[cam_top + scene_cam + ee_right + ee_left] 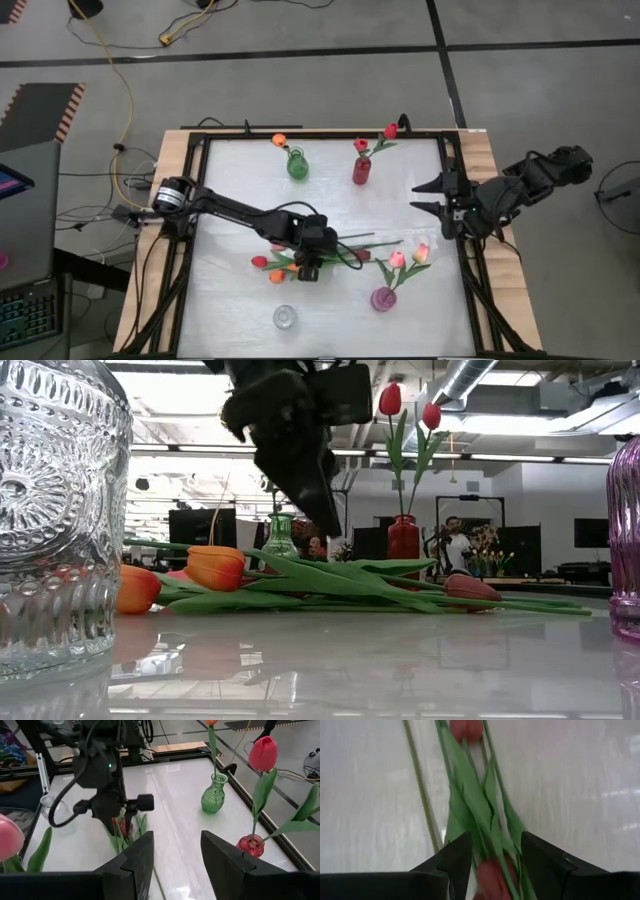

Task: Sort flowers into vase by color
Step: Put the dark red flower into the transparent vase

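A loose pile of flowers (300, 262) lies on the white table near its front middle, with red and orange heads (215, 567) to the left and stems reaching right to a dark head (470, 587). My left gripper (308, 270) hangs open just above the pile, pointing steeply down. In the left wrist view its fingers (492, 842) stand on either side of green leaves and a red head (490, 877), with a gap below them in the low view. My right gripper (428, 196) waits open and high over the table's right edge, with nothing in it.
At the back stand a green vase (297, 166) with an orange flower and a red vase (361, 171) with two red flowers. A pink vase (383, 298) with two pink flowers stands front right. A clear glass vase (285, 317) is at the front.
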You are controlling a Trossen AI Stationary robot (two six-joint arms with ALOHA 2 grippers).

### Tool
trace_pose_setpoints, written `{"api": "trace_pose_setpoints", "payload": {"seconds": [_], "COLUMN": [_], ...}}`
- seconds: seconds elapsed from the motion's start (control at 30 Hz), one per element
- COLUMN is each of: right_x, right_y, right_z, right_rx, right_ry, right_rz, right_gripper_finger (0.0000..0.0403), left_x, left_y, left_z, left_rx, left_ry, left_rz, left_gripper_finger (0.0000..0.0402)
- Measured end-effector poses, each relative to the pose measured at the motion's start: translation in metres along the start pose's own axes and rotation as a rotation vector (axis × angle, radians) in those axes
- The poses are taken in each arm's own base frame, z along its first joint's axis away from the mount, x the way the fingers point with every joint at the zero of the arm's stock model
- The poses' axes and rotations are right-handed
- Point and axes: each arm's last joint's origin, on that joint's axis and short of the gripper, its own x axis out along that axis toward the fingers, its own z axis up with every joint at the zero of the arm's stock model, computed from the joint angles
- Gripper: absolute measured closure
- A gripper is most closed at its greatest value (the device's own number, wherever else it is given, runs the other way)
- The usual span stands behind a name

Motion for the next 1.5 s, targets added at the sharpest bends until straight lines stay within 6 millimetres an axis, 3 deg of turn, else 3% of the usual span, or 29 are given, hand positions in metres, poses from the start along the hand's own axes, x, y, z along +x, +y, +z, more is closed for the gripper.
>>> {"api": "trace_pose_setpoints", "payload": {"seconds": [0.6, 1.03, 1.5], "right_x": [0.009, 0.009, 0.009], "right_y": [0.006, 0.006, 0.006], "right_z": [-0.002, -0.002, -0.002], "right_rx": [-0.032, -0.034, -0.034], "right_ry": [0.045, 0.048, 0.048], "right_rz": [-0.012, -0.013, -0.013], "right_gripper_finger": [0.0214, 0.0214, 0.0214], "left_x": [0.029, 0.029, 0.026], "left_y": [-0.002, -0.002, -0.002], "left_z": [-0.009, -0.009, -0.007], "left_rx": [-0.036, -0.042, -0.07], "left_ry": [0.077, 0.082, 0.061], "left_rz": [0.051, 0.044, 0.044], "left_gripper_finger": [0.0246, 0.0325, 0.0335]}}
